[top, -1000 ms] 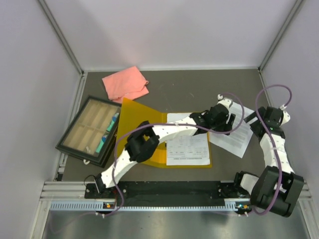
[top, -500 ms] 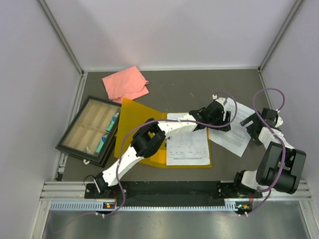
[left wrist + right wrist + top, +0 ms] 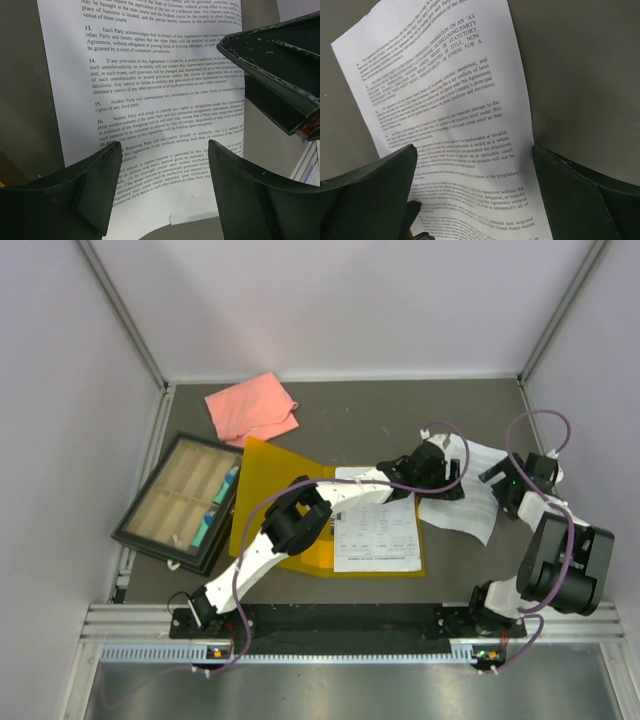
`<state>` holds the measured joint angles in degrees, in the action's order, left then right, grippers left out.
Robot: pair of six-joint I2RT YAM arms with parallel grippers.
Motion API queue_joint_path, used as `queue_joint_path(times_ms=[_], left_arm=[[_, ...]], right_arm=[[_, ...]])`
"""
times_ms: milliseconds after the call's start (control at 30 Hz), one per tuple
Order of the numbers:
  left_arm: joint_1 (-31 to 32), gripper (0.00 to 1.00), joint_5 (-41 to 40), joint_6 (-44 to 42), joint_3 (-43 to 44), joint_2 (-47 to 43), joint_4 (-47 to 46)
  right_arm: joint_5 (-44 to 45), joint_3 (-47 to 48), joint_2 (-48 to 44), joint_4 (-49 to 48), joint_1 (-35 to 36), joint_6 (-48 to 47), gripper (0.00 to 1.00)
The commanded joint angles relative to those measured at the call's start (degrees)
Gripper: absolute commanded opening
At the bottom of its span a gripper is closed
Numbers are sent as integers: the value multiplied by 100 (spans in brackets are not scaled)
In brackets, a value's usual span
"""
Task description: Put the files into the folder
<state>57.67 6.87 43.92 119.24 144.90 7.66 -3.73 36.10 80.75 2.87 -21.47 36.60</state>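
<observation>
Left fingers (image 3: 75, 200) and right fingers (image 3: 365, 190) both spread wide, holding nothing, over one printed sheet (image 3: 468, 520) lying on the surface (image 3: 380, 420) just right of the open yellow folder (image 3: 262, 475).

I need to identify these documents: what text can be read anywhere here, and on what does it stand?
Left-wrist sheet: "13. Each Party acknowledges that its breach of this Agreement"
Left-wrist sheet: "15. Neither Party will communicate any information to the other Party"
Right-wrist sheet: "FITNESS FOR A"
Right-wrist sheet: "irreparable damage to the"
Sheet in folder, top view: print too small to read.
</observation>
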Motion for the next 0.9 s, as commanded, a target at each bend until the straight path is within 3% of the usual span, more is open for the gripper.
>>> queue_joint_path(times_ms=[0,400,667,867], left_arm=[[16,75,156,152,-129,73,51],[-10,74,271,248,-147,100,25],[-45,74,253,231,-226,47,34],[-54,74,244,319,-270,47,16]], right_arm=[[-813,-164,195,170,38,67,99],[-2228,-629,-780,-155,-322,435,99],[-3353,-946,-657,-1077,-454,1006,99],[-3521,-1008,-964,-1097,-454,1034,99]])
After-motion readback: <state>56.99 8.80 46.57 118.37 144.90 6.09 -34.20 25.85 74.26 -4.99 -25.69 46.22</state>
